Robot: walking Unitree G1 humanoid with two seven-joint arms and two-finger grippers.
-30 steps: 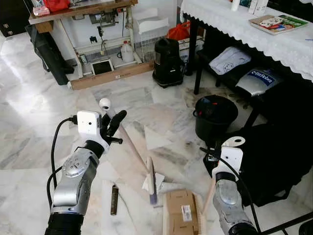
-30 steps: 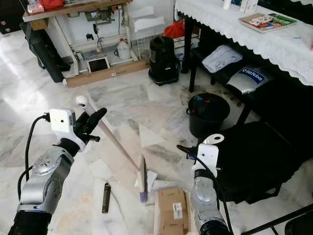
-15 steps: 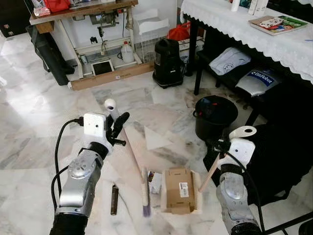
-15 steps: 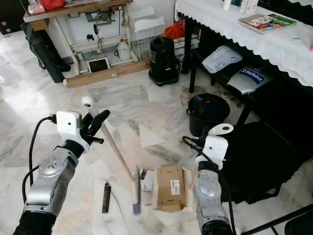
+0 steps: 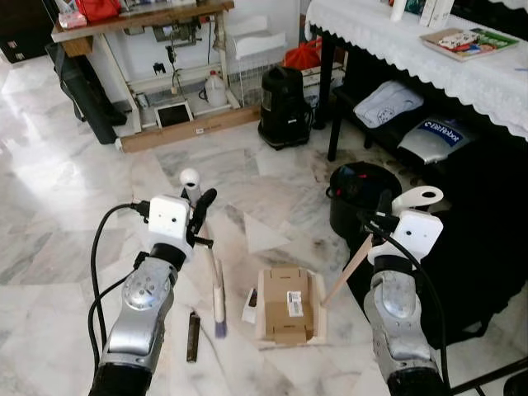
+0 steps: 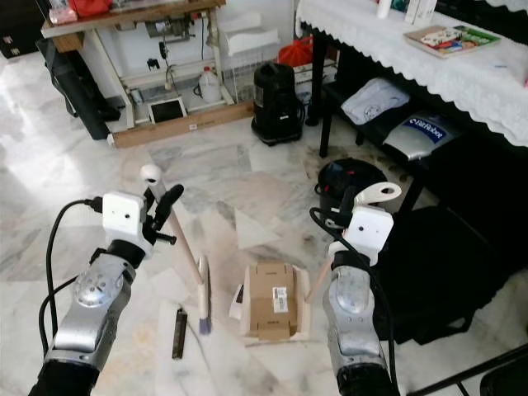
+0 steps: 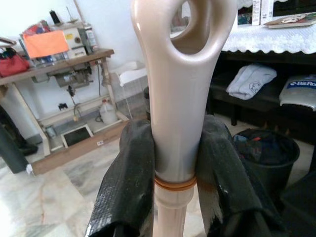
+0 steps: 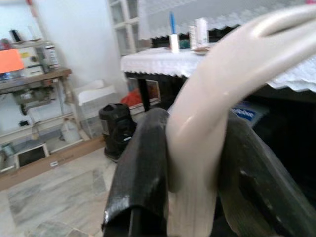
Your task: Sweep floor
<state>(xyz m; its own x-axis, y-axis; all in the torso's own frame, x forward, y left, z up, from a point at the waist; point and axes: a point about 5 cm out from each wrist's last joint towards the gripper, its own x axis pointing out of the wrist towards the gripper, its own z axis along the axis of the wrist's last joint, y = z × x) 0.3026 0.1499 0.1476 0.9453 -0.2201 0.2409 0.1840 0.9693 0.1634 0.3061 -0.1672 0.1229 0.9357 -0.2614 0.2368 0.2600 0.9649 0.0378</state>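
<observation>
While your left gripper (image 5: 200,216) squeezes the cream broom handle (image 7: 178,123) near its looped top, the broom's brush head (image 5: 219,299) rests on the marble floor (image 5: 66,239) — just beside a small cardboard box (image 5: 286,304). Your right gripper (image 5: 381,216) is clamped on the dustpan handle (image 8: 207,143), and the box lies in the dustpan (image 5: 318,305). A dark stick (image 5: 192,336) lies on the floor to the left of the brush. A black bucket (image 5: 361,191) stands behind — in front of the table.
</observation>
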